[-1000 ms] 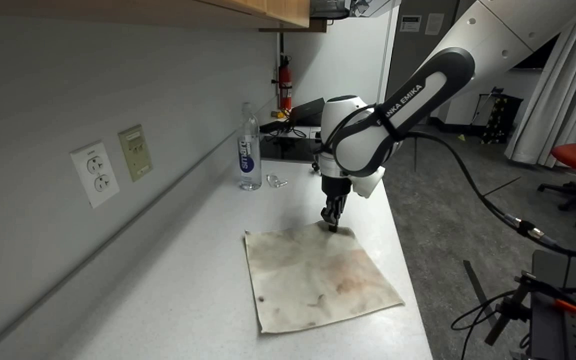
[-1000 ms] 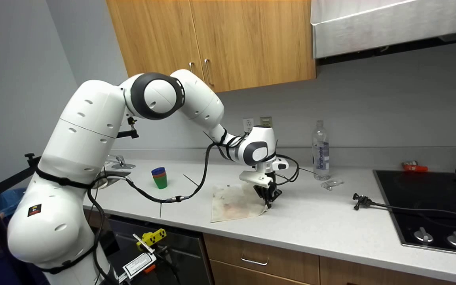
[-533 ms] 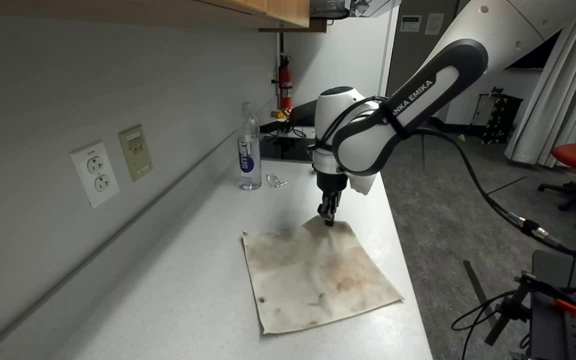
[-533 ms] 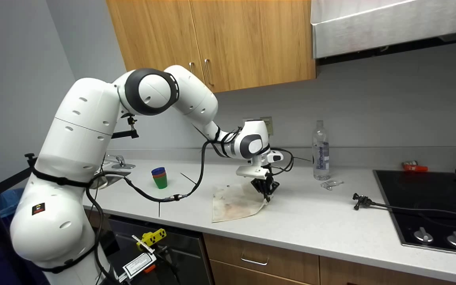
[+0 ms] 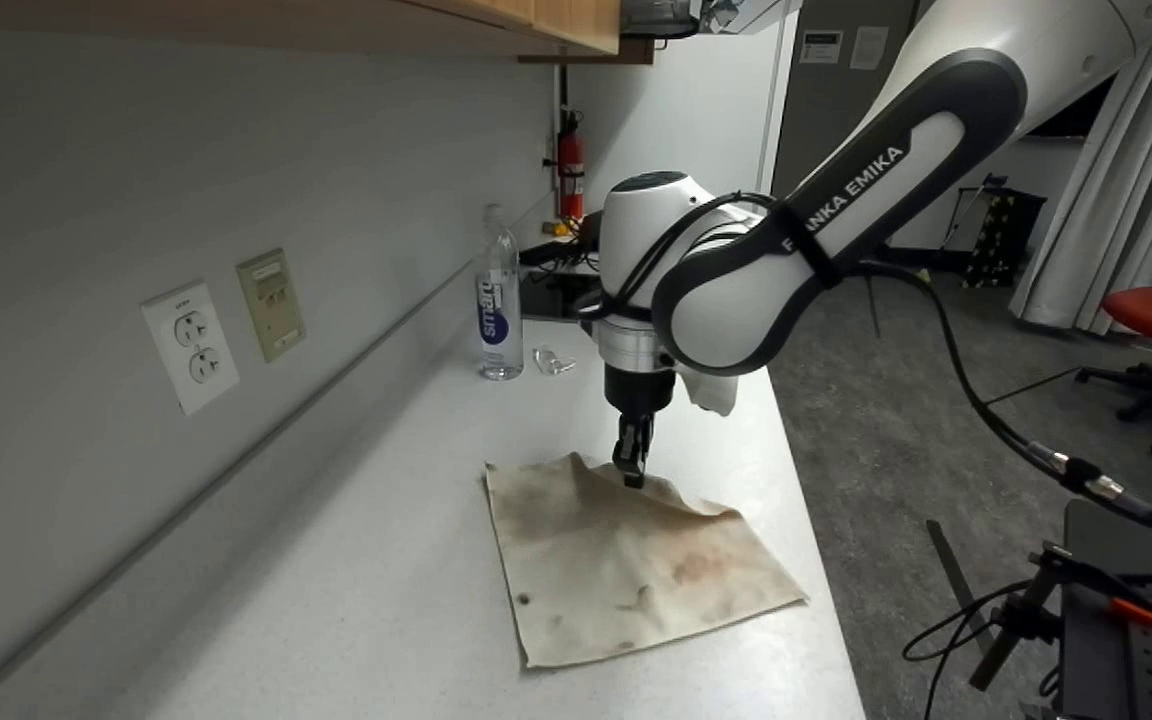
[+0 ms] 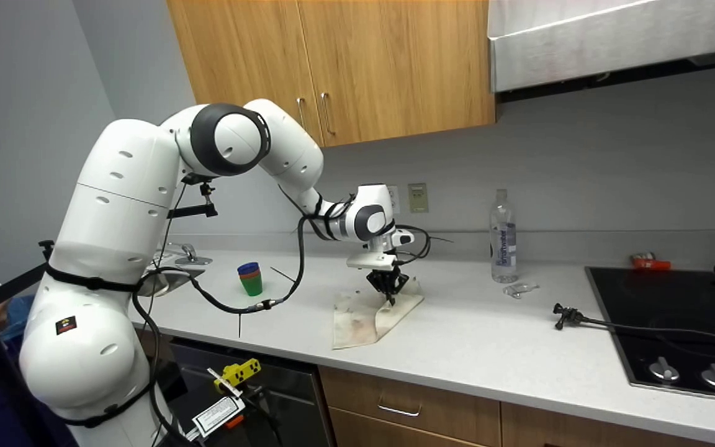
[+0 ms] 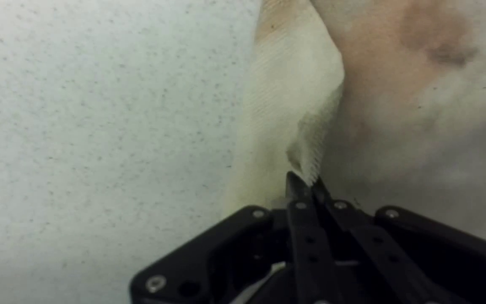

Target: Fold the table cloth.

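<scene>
claw [image 7: 307, 182] pinching table cloth [image 5: 626, 580], partly curled over, white counter [image 5: 366, 570] beneath

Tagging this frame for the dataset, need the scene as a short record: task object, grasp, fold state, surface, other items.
task_object: table cloth, off-white, reddish-brown stains
grasp: claw shut on one edge of the cloth
fold_state: gripped edge raised, cloth partly curled over; fold unfinished
surface: light speckled counter
other_items: upright clear bottle; stacked cups, blue on top, green at bottom; black cooktop
unclear: small clear object beside the bottle
</scene>
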Robot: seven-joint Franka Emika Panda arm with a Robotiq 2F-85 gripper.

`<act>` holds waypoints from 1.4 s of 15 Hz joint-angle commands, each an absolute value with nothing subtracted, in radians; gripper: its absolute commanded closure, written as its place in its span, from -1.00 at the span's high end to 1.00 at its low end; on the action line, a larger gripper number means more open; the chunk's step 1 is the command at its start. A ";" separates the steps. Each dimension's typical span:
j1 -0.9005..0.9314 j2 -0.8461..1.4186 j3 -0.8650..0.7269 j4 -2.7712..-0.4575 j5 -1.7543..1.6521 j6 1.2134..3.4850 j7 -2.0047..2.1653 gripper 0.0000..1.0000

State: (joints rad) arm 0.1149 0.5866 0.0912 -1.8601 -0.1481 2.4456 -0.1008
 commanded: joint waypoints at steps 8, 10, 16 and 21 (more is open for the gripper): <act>0.171 0.630 0.126 -1.824 -0.161 2.476 -0.130 -0.98; 0.182 0.637 0.129 -1.814 -0.162 2.478 -0.131 -0.98; 0.200 0.635 0.158 -1.807 -0.152 2.471 -0.171 -0.98; 0.211 0.635 0.186 -1.808 -0.153 2.481 -0.197 -0.98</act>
